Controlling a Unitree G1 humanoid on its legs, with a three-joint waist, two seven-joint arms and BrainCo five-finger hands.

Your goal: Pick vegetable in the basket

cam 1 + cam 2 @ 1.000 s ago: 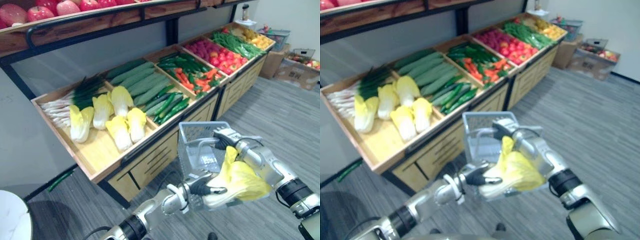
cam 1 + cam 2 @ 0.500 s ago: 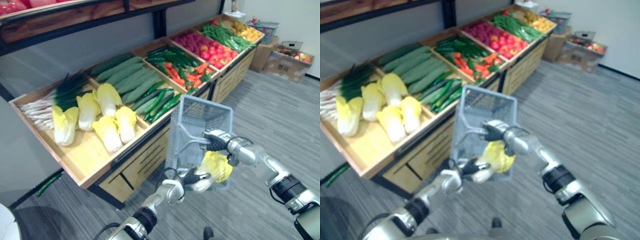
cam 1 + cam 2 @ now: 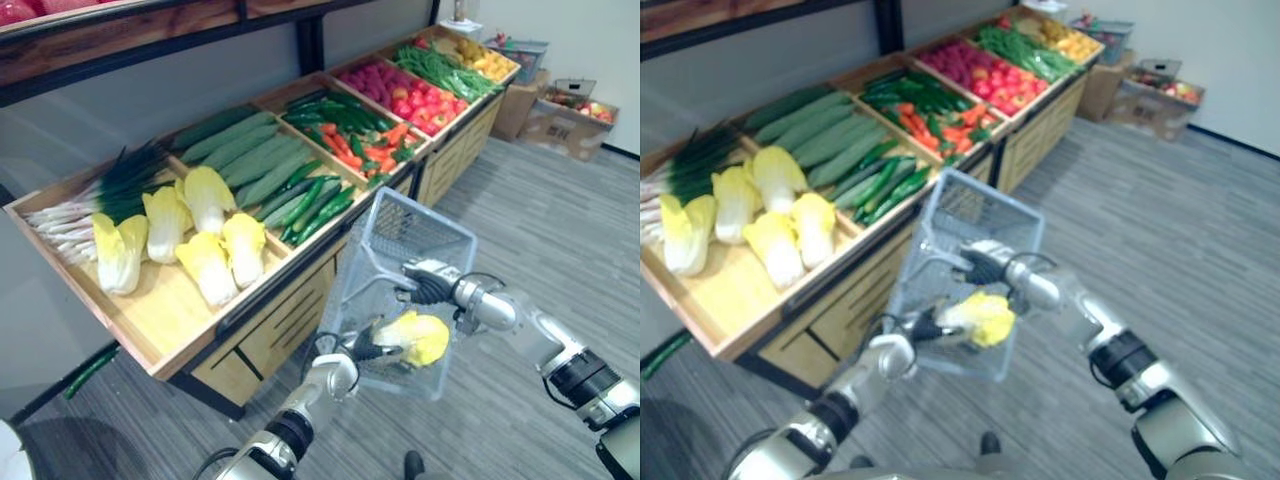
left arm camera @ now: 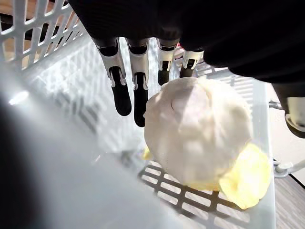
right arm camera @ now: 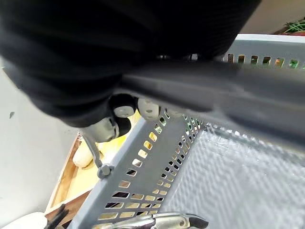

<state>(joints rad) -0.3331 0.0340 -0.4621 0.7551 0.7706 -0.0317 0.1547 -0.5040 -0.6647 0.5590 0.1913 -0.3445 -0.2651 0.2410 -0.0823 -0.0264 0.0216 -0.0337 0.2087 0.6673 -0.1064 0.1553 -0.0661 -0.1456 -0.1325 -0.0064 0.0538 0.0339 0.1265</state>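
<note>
A yellow napa cabbage [image 3: 412,338] lies on the floor of the grey plastic basket [image 3: 400,230], which hangs tilted in front of the produce stand. My left hand [image 3: 362,350] reaches into the basket from below left. In the left wrist view its fingers [image 4: 121,93] are straight and open beside the cabbage [image 4: 198,133], not curled round it. My right hand [image 3: 425,285] is shut on the basket's metal handle [image 5: 200,90] and carries the basket [image 5: 157,162].
The wooden stand [image 3: 180,330] runs from left to far right behind the basket, holding more cabbages [image 3: 200,240], scallions [image 3: 90,200], cucumbers [image 3: 255,155] and peppers [image 3: 370,130]. Cardboard boxes [image 3: 575,125] stand on the grey floor at the far right.
My left hand's fingers have straightened and let go of the cabbage, which now rests inside the basket. The right hand still holds the handle; the basket sits a little farther out.
</note>
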